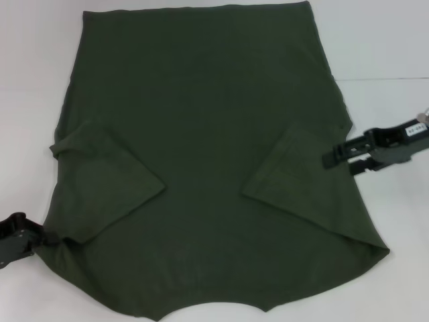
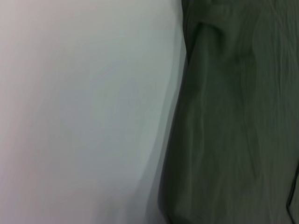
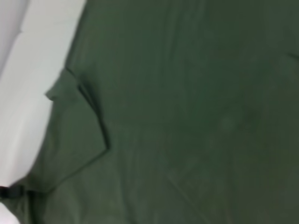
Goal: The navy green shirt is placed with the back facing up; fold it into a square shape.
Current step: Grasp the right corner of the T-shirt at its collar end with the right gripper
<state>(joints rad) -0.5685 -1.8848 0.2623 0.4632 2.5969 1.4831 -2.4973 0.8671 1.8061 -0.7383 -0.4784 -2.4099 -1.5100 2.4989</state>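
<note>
The dark green shirt [image 1: 201,134] lies spread flat on the white table, plain side up, far wider than my grippers. Both sleeves are folded inward: the left sleeve [image 1: 107,181] and the right sleeve [image 1: 288,171]. My left gripper [image 1: 41,236] is at the shirt's near left corner, shut on the cloth, which bunches to a point there. My right gripper [image 1: 338,159] hovers open at the shirt's right edge, beside the folded right sleeve. The left wrist view shows the shirt's edge [image 2: 233,116] against the table. The right wrist view shows the shirt [image 3: 187,93] and the far-off left gripper [image 3: 7,191].
The white table [image 1: 389,40] shows bare on both sides of the shirt and at the back right. The shirt's near hem runs close to the lower border of the head view.
</note>
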